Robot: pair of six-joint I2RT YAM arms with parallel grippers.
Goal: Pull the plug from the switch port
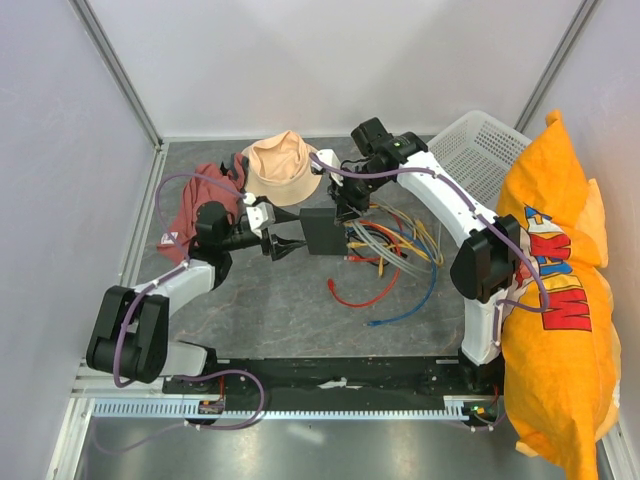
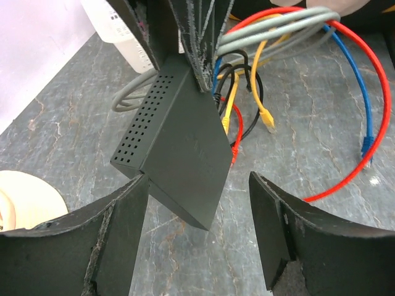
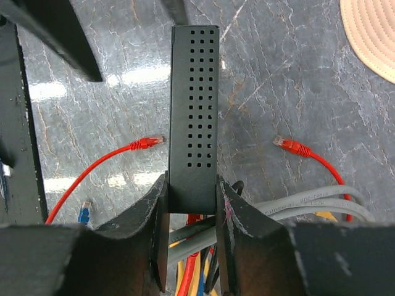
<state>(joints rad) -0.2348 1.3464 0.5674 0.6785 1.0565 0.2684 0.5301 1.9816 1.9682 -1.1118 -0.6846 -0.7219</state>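
While right fingers [image 3: 145, 231] clamp the switch [image 3: 194, 92], left fingers [image 2: 114, 240] wide, seemingly straddling its corner

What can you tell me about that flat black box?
The switch is a thin, matte black rectangular box with rows of small vent holes along one narrow side. The right gripper pinches it at the end where coloured cables bunch. The open left gripper flanks its other end without gripping.

Peach hat [image 1: 280, 168] sits at the far side of the grey marbled tabletop [image 1: 280, 320]. Red garment [image 1: 198, 198] touches the hat's left edge. White mesh basket [image 1: 480, 145] is well right of the hat, with a big orange printed bag [image 1: 560, 290] beside it. Nearer than the hat lie a loose red cable [image 1: 355, 293] and a blue cable [image 1: 418, 298], ends free.
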